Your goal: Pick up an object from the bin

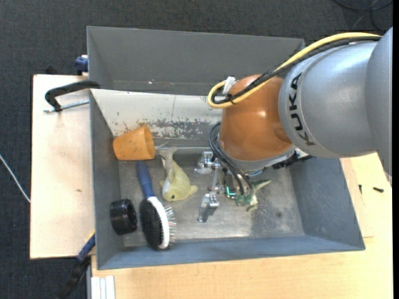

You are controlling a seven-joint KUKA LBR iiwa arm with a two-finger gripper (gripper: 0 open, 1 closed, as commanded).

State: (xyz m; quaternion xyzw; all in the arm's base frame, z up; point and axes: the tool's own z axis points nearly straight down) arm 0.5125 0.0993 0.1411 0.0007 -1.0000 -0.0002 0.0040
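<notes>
Hovering low mid-bin (187,58), your tool (225,199) stands open, gripping nothing | green scrap (251,197) lies under its right finger, yellow lump (176,185) just left | spread, probably, to straddle one.

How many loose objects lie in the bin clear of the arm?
4: orange cup at upper left, blue-handled brush and black cap at lower left, yellow piece in the middle. The arm may hide more.
</notes>
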